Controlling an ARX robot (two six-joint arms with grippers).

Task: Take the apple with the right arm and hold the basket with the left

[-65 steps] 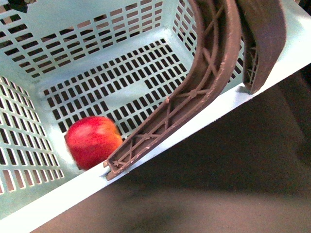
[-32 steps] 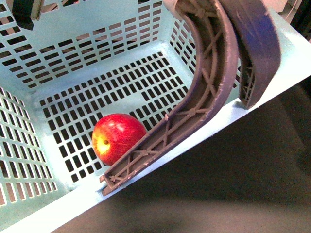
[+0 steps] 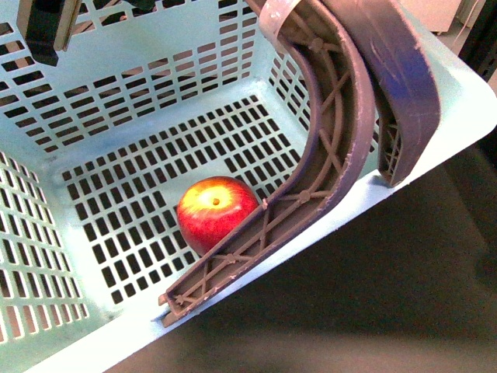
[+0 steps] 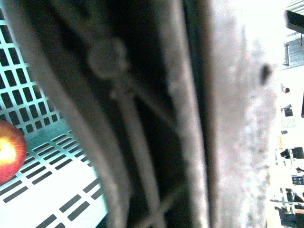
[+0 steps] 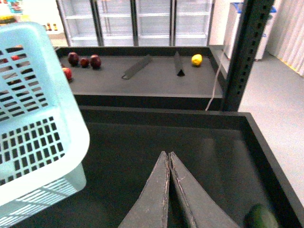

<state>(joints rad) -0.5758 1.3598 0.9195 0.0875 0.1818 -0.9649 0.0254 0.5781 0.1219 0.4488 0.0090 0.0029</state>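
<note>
So at this point the apple (image 3: 216,211) was sitting on the slotted floor of the basket (image 3: 140,70), stem dimple up, tucked right against the foot of the nearer brown handle (image 3: 334,140) by the near wall. The basket hung tilted with both handles swung up together. My read is it was being carried by those handles, so the fruit settled toward the low side. The left wrist camera was jammed up against the ribbed handle, all blur, with a sliver of apple at the edge. The left end effector was probably clamped there, but I honestly couldn't tell whether it was open or closed, since no fingers showed. The right end effector (image 5: 168,161) had its fingers pressed together with nothing in them, over a dark walled tray (image 5: 142,137) beside the basket, so its part looked done. The maroon fruits (image 5: 84,61) and lemon (image 5: 196,60) sat well apart on the far bench (image 5: 109,80).
</note>
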